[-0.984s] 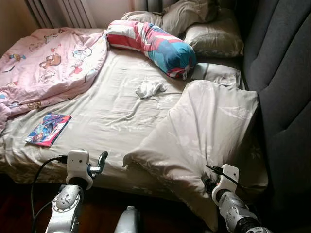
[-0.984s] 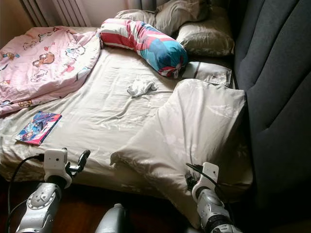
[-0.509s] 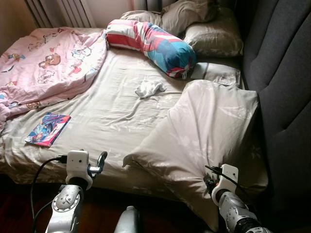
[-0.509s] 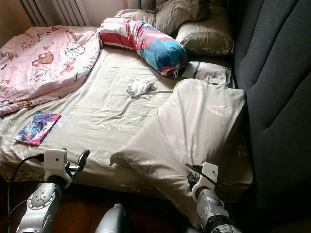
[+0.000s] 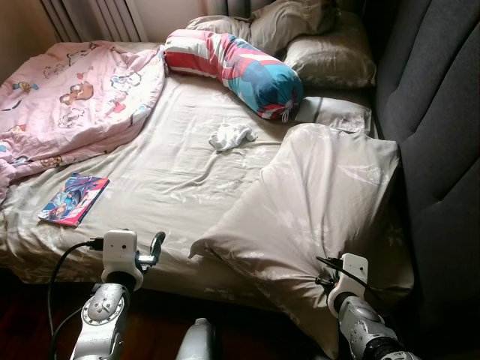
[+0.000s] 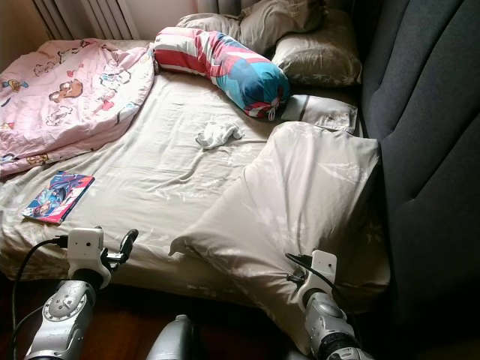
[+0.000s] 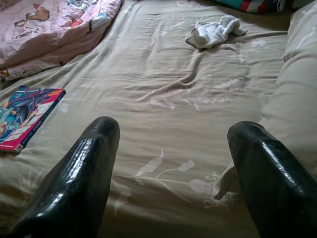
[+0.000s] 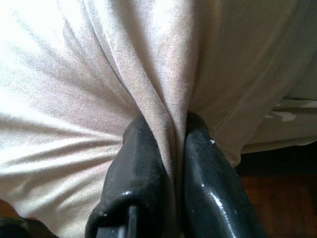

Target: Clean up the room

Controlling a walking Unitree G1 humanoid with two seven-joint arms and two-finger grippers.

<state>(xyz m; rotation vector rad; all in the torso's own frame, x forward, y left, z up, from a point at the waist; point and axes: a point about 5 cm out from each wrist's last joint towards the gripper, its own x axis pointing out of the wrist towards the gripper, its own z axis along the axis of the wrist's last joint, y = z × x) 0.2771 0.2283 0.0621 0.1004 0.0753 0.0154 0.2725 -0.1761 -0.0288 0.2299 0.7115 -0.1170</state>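
Fabric is bunching tighter at my right gripper (image 8: 168, 144): my right jaws are clamping a fold of the beige pillow (image 5: 322, 195) at its near corner, and against half a second ago the creases there are drawn more sharply toward the pinch, so I am judging that the pull to straighten the pillow is starting. My left gripper (image 7: 173, 173) is hovering over the bed (image 5: 172, 180) edge left of the pillow, jaws spread apart and holding nothing. Beyond the pillow's left side a white sock (image 5: 231, 136) is lying on the sheet; further left a comic (image 5: 73, 199) is resting near the pink blanket (image 5: 75, 97). I am making out no readable writing on the comic.
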